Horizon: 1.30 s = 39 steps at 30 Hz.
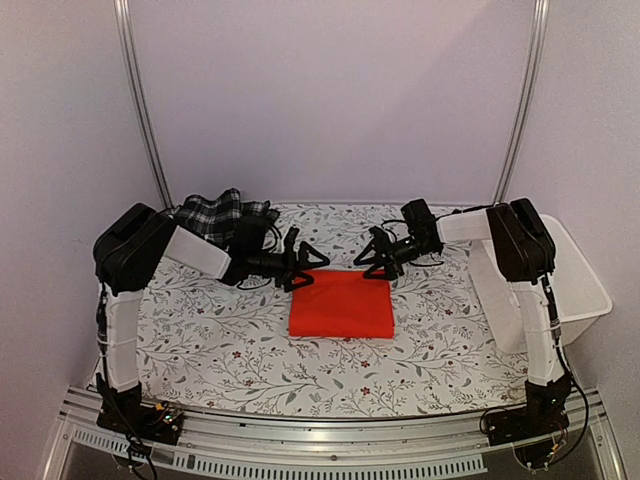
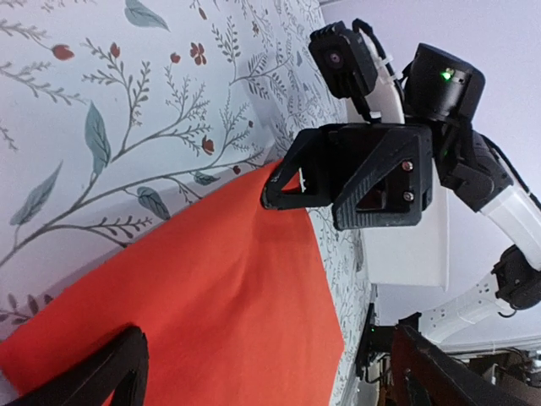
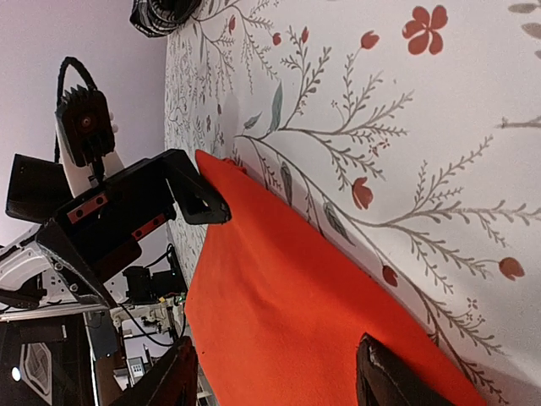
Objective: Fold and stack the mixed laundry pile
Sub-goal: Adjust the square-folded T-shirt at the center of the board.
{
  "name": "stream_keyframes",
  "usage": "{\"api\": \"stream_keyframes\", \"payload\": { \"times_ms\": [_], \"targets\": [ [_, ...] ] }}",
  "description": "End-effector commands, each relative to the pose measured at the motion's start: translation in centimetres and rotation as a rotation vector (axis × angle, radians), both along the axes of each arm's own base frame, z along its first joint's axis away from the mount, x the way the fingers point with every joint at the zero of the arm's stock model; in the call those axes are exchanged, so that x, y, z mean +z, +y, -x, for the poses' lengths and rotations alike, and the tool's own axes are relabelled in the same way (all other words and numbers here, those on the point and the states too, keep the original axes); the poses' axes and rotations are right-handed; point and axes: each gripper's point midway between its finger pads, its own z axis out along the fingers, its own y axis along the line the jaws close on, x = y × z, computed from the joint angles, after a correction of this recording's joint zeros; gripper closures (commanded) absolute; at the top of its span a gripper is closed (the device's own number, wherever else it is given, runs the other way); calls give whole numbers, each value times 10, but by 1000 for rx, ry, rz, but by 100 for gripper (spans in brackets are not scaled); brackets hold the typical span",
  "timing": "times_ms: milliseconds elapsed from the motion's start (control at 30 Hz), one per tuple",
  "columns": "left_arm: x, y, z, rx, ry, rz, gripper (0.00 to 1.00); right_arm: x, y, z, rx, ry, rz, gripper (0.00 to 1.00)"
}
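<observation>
Red shirt (image 1: 341,304) folded to flat rectangle, centre of table (image 1: 200,345). Plaid garment (image 1: 222,215) crumpled far left, not folded, not stacked. Left gripper (image 1: 306,268), right gripper (image 1: 373,262) at shirt's far corners, jaws apart, holding nothing. Judged half done.

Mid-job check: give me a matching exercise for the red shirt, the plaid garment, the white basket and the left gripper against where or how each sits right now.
Things:
1. bright red cloth shirt
2. black-and-white plaid cloth garment
3. white plastic basket
4. left gripper

Places or states:
A. at the right edge of the floral-covered table
B. jaws open, at the shirt's far left corner
C. bunched up at the far left, behind the left arm
D. folded flat, mid-table

Pairs: 1-D, 2-C, 3-A, 4-B
</observation>
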Motion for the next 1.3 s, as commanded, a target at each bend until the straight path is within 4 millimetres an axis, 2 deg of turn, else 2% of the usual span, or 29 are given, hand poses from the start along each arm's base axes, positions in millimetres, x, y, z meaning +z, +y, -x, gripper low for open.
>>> {"api": "stream_keyframes", "payload": {
  "times_ms": [0,33,100,133,200,333,433,467,633,767,867,967,1133,1233,1267],
  "targets": [
    [54,9,6,-31,-135,-52,0,45,-9,-2,0,-102,40,37],
    [69,6,16,-59,-165,-54,0,67,-6,6,17,-128,15,37],
    [78,2,39,-102,-166,-39,0,84,-2,31,55,-125,-10,36],
    [81,-2,53,-129,-160,-33,0,86,0,45,76,-111,-20,36],
    [80,-12,80,-174,-149,-39,0,97,7,79,125,-93,-57,36],
    [73,-40,122,-251,-112,-25,0,92,23,133,209,-32,-101,36],
    [57,-52,137,-261,-66,-9,0,71,34,164,264,67,-147,36],
    [51,-54,141,-258,-48,-2,0,56,38,173,270,103,-136,36],
    [6,-38,148,-194,61,-18,0,2,26,182,212,228,-57,36],
    [-34,-16,153,-122,195,-47,0,-46,1,189,163,301,34,37],
    [-45,-1,164,-80,262,-31,0,-70,-23,201,130,356,77,37],
    [-41,12,169,-41,270,-16,0,-72,-39,207,107,375,70,37],
    [-35,35,170,-13,278,7,0,-59,-48,212,104,366,52,37],
    [-19,42,164,-11,213,-12,0,-41,-48,208,123,320,51,38],
    [-13,43,161,-16,173,-49,0,-27,-46,204,128,280,49,38]
  ]
}}
